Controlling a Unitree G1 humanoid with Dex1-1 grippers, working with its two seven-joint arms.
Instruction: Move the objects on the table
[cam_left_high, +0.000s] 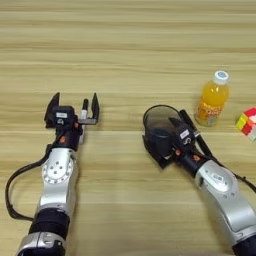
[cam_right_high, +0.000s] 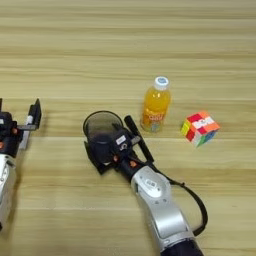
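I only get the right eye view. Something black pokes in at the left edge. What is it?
Observer: That is the left gripper. The left eye view shows it whole, with its jaws open wide.
Operator: Where does its arm go?
Observer: The silver left arm runs from the gripper straight down to the bottom edge of the picture.
Operator: Is there anything next to the arm?
Observer: Yes, a black cable loops out on the arm's left side, over the table.

Cup (cam_left_high: 160, 125) left of bottle (cam_left_high: 212, 98); cube (cam_right_high: 199, 128) rightmost.
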